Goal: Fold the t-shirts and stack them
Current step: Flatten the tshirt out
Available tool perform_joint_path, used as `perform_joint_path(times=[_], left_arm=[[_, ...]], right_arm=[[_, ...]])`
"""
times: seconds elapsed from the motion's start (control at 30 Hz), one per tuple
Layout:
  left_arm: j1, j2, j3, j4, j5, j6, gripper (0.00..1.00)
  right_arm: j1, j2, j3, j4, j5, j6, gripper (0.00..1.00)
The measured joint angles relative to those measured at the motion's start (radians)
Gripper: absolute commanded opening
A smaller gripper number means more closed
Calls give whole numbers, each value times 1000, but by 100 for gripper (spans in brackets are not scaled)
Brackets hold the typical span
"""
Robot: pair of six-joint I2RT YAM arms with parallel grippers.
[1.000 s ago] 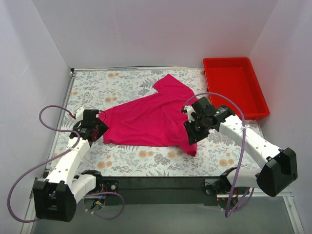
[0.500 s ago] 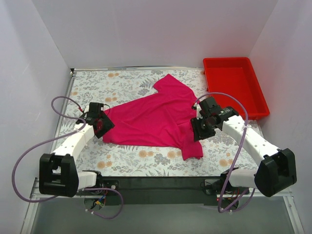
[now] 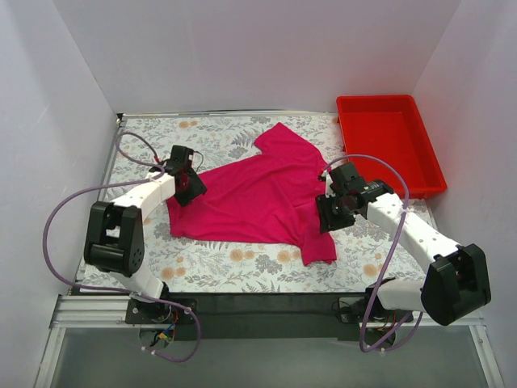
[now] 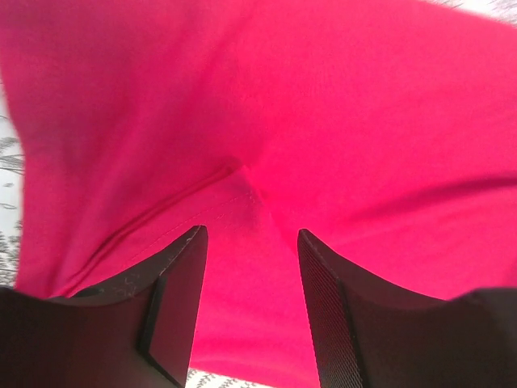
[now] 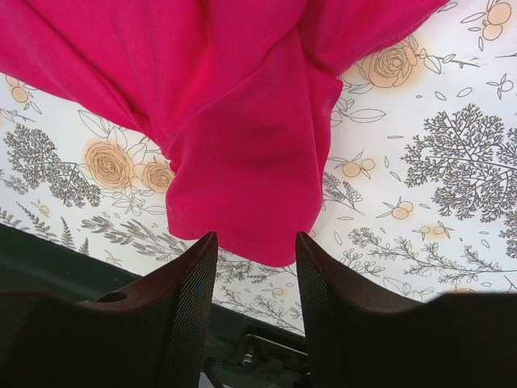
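A magenta-pink t-shirt [image 3: 258, 198] lies spread and creased in the middle of the floral table. One sleeve points to the back [image 3: 283, 141] and one corner hangs toward the front right [image 3: 319, 249]. My left gripper [image 3: 194, 184] is open and empty, right over the shirt's left edge; its view is filled with pink fabric [image 4: 323, 121] and a seam. My right gripper [image 3: 329, 212] is open and empty above the shirt's right side; its view shows the front flap of cloth [image 5: 242, 162] between its fingertips.
A bright red plastic bin [image 3: 388, 141] stands empty at the back right. White walls close in the table on the left, back and right. The floral tablecloth [image 3: 242, 263] shows in front of the shirt, and the dark front rail [image 5: 258, 356] shows below the right gripper.
My left arm has swung from the front left toward the back, and its gripper now sits at the shirt's left edge. The right gripper let the front-right corner drop and stayed about there.
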Motion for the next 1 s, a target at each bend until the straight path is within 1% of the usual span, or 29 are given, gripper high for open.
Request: perform_joint_path(times=[0.07, 0.23, 0.57, 0.77, 0.8, 0.83, 0.9, 0.93, 1.0], left_arm=[[-23, 74, 38, -16, -22, -19, 45], [-45, 155, 66, -39, -59, -45, 44], [-49, 183, 112, -85, -129, -63, 43], [-67, 233, 146, -116, -155, -62, 41], [-69, 238, 154, -121, -159, -62, 39], [-72, 243, 161, -125, -164, -61, 35], [-77, 253, 174, -134, -172, -60, 31], [-77, 259, 180, -138, -177, -57, 27], [-78, 268, 189, -153, -187, -55, 21]], right_arm=[[0, 0, -1, 7, 3, 2, 43], [0, -8, -22, 20, 3, 6, 43], [0, -45, -67, 39, 2, 6, 43], [0, -55, -106, 64, -1, 5, 43], [0, -56, -114, 68, -2, 5, 43], [0, -57, -123, 71, -2, 5, 43], [0, -60, -140, 77, -5, 5, 43], [0, -63, -146, 80, -6, 6, 43], [0, -70, -157, 87, -9, 6, 43]])
